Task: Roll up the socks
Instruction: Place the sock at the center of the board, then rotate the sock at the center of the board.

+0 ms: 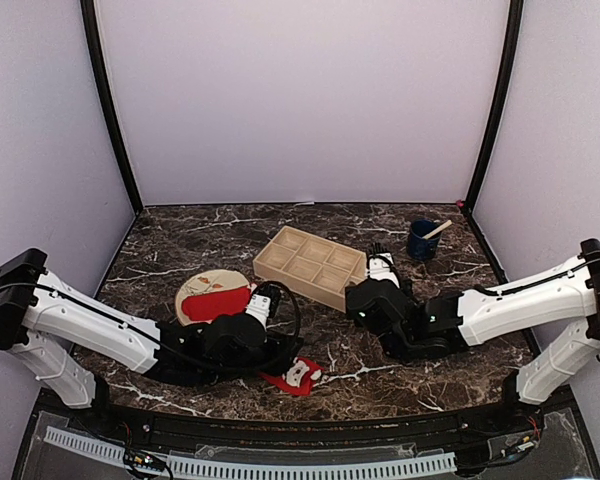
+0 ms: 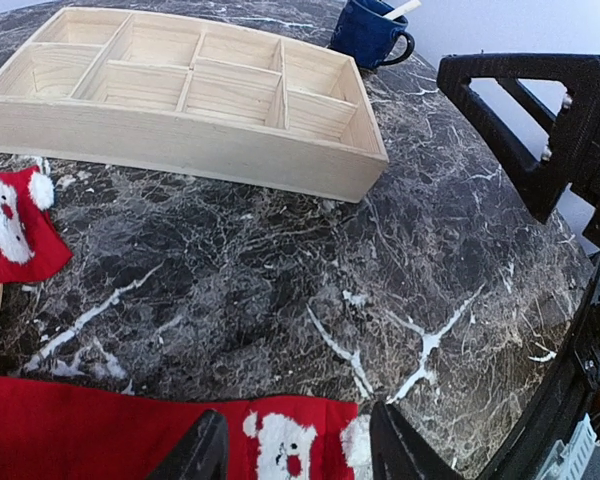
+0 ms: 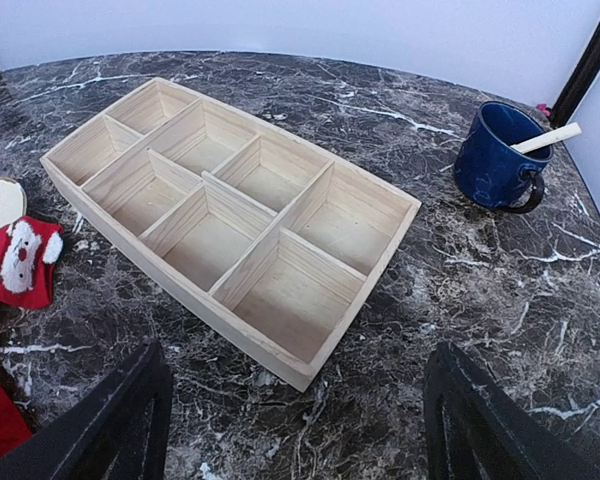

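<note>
Soft red cloth socks (image 2: 80,435), matt bare-wood tray (image 2: 180,150), glossy marble tbl (image 2: 280,270).

Soft, even light throughout, shadows faint; both wrist views bow at their edges (wide lenses), focus mostly sharp

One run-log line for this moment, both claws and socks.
left claw: open, over flat sock | right claw: open, empty, facing tray | second sock: partly on plate
</note>
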{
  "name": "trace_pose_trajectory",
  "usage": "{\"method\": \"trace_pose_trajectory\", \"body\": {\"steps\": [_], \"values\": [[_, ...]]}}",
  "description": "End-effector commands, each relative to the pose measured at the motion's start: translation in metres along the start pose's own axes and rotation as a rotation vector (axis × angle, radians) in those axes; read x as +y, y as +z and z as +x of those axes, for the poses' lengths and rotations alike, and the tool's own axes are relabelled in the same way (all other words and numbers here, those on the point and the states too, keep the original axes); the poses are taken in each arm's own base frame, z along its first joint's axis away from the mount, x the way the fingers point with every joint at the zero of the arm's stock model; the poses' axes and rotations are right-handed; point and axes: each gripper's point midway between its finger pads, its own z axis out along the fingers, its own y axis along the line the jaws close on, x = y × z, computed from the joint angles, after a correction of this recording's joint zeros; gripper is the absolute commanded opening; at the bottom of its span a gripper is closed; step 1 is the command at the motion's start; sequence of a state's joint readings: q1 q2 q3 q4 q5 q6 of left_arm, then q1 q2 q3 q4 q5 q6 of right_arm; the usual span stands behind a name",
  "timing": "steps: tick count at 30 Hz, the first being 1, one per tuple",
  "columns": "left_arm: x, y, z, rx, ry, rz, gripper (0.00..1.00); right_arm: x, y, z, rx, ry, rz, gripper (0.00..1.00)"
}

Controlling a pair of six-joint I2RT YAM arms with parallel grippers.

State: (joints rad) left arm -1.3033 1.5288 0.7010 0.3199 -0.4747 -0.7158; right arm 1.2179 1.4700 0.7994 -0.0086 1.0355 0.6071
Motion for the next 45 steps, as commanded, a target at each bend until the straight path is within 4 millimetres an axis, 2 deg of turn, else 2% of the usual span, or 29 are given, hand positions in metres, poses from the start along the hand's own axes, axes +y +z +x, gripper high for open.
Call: {"method": "trace_pose_trajectory", "body": {"steps": [1, 4, 8, 15, 19, 20, 25, 29, 37, 45], "values": [[0.003, -0.019, 0.000, 0.004, -0.025, 0.011, 0.51, 0.008, -0.001, -0.001, 0.003, 0.004, -0.016, 0.81], [0.014, -0.032, -0.010, -0.036, -0.059, -0.018, 0.51, 0.012, 0.000, 0.003, 0.019, -0.006, -0.031, 0.82], [0.045, -0.047, -0.010, -0.078, -0.110, -0.111, 0.49, 0.020, -0.003, 0.010, 0.049, -0.014, -0.060, 0.82], [0.072, -0.051, 0.009, -0.032, -0.148, -0.206, 0.24, 0.045, -0.014, 0.033, 0.124, -0.028, -0.145, 0.82], [0.083, -0.053, 0.021, 0.011, -0.193, -0.260, 0.15, 0.062, -0.018, 0.043, 0.162, -0.117, -0.192, 0.80], [0.086, -0.054, 0.023, 0.020, -0.206, -0.279, 0.13, 0.066, -0.016, 0.051, 0.177, -0.152, -0.196, 0.80], [0.099, -0.054, 0.035, 0.066, -0.254, -0.330, 0.01, 0.085, -0.016, 0.063, 0.206, -0.207, -0.282, 0.69], [0.108, -0.048, 0.045, 0.103, -0.273, -0.348, 0.00, 0.102, -0.016, 0.073, 0.233, -0.245, -0.344, 0.60], [0.116, -0.031, 0.050, 0.154, -0.286, -0.348, 0.00, 0.132, -0.013, 0.090, 0.279, -0.298, -0.436, 0.50], [0.117, -0.018, 0.055, 0.198, -0.271, -0.340, 0.00, 0.147, -0.021, 0.112, 0.366, -0.307, -0.531, 0.43]]}}
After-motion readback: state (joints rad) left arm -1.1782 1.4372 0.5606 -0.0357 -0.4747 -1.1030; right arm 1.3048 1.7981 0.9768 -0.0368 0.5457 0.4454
